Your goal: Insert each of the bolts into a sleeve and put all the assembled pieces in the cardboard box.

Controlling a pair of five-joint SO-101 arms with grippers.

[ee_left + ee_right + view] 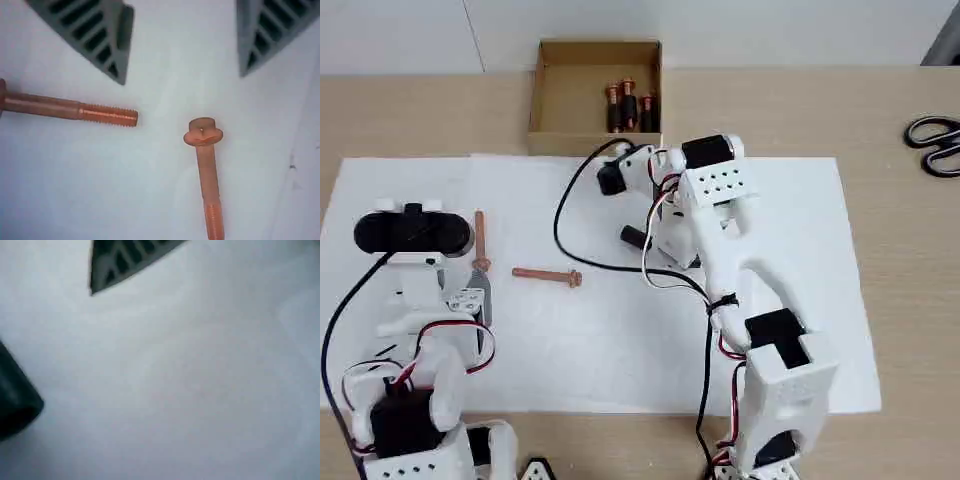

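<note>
Two copper bolts lie on the white paper: one [479, 240] [205, 170] points away from me, the other [547, 275] [70, 107] lies crosswise. My left gripper [477, 290] [180, 50] hovers open just above them, holding nothing. A black sleeve [635, 237] [15, 400] lies on the paper beside my right gripper [655, 235], which is low over the sheet. One of its fingers [125, 260] shows with bare paper beside it, so it stands open. The cardboard box [545, 110] at the back holds three assembled pieces [628, 105].
The white paper [620, 350] covers most of the table's middle. Scissors [935, 143] lie at the far right on the bare wood. The right arm's cables [570, 250] loop over the paper near the crosswise bolt.
</note>
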